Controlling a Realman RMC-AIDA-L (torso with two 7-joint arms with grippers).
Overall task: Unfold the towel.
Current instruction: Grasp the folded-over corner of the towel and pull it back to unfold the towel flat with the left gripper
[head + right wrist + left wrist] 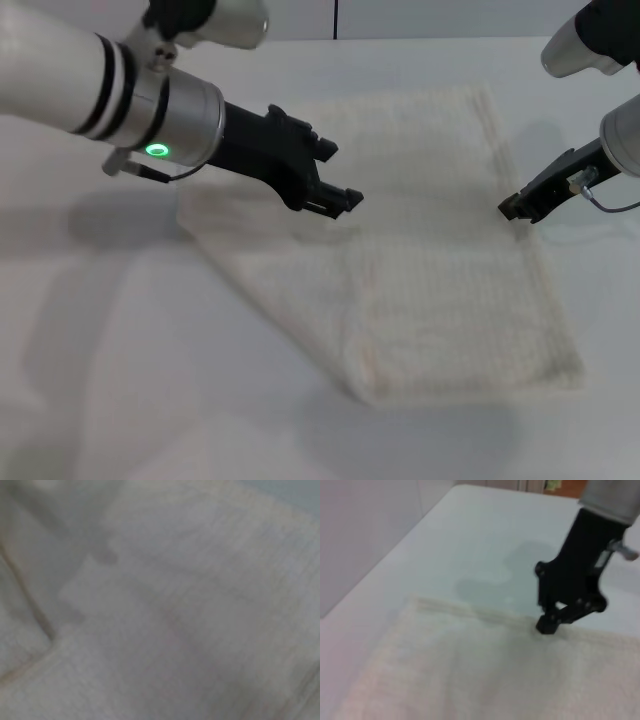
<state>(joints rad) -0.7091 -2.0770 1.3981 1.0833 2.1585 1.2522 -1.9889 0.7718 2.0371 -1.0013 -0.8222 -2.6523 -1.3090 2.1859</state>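
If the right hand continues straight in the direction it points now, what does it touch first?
Most likely the towel. The right hand points down and toward the robot's left, with its tip at the towel's right edge. Depth is unclear, so it may touch there already.

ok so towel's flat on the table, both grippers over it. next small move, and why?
Probably lower the right gripper onto the towel's right hem and pinch it. Its tip sits right at that edge, as the left wrist view also shows, with no cloth in it. The left gripper hovers over the towel's upper middle, holding nothing.
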